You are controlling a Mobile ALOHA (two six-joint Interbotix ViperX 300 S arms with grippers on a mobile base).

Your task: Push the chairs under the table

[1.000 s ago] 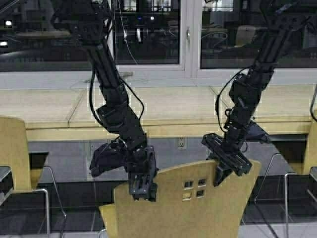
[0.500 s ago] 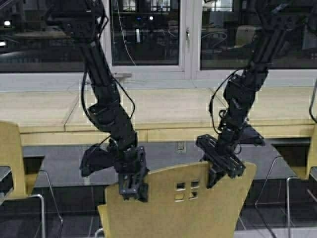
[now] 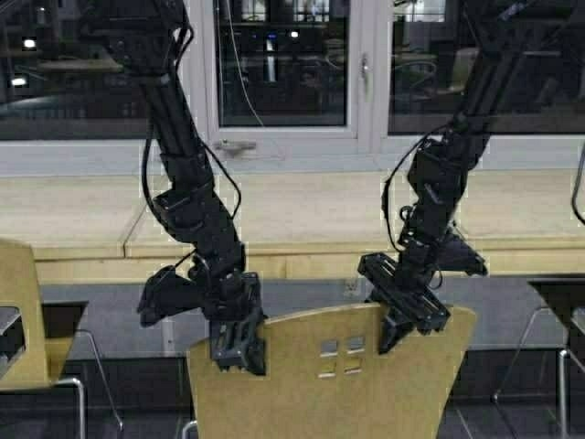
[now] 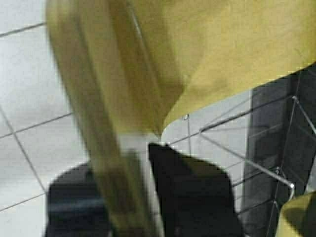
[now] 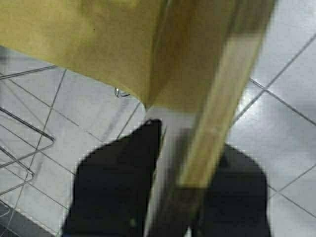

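Both arms are gripping the top edge of the plywood chair [image 3: 338,366] nearest the robot, whose backrest, with its four square cutouts, is standing just short of the long pale-wood table [image 3: 302,219] under the window. The left gripper [image 3: 239,346] is clamped on the backrest's left upper corner, and the right gripper [image 3: 402,315] is clamped on its right upper corner; each wrist view is showing the tan edge pinched between dark fingers. Judging by this, the pushing step is in hand: the seat is heading for the gap beneath the table. The next move calls for driving straight on with both holds kept level, so the chair is not twisting. Another plywood chair [image 3: 20,311] is waiting left of the held one, beside the table.
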